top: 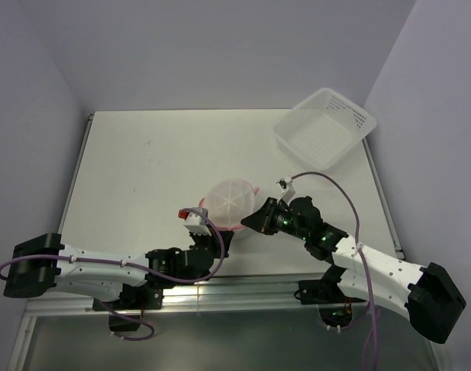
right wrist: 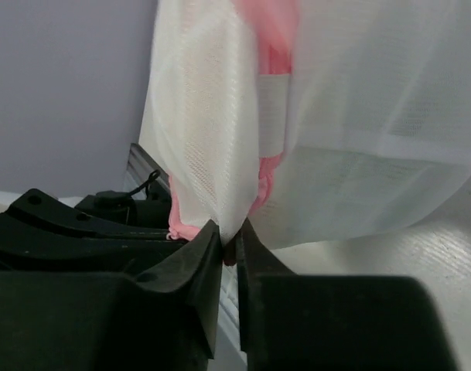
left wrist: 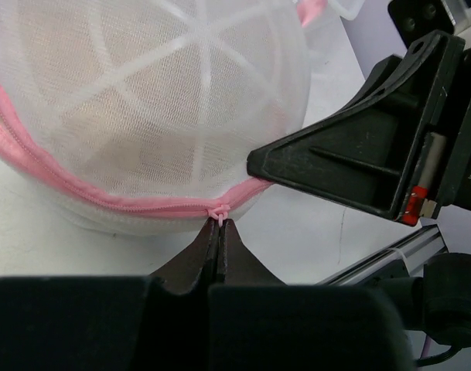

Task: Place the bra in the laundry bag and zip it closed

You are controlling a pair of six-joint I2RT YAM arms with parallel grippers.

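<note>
Zipping | left gripper [left wrist: 218, 229] pinched shut on zipper pull [left wrist: 216, 210] | right gripper [right wrist: 229, 243] nips laundry bag [top: 230, 199] mesh just beside | zipper rim [left wrist: 104, 198] runs on away from right gripper

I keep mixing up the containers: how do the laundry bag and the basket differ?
The laundry bag is round soft mesh, pink-zippered; the basket is square perforated plastic. The left gripper and right gripper pinch the bag; the basket sits untouched, far right. Both are white.
</note>
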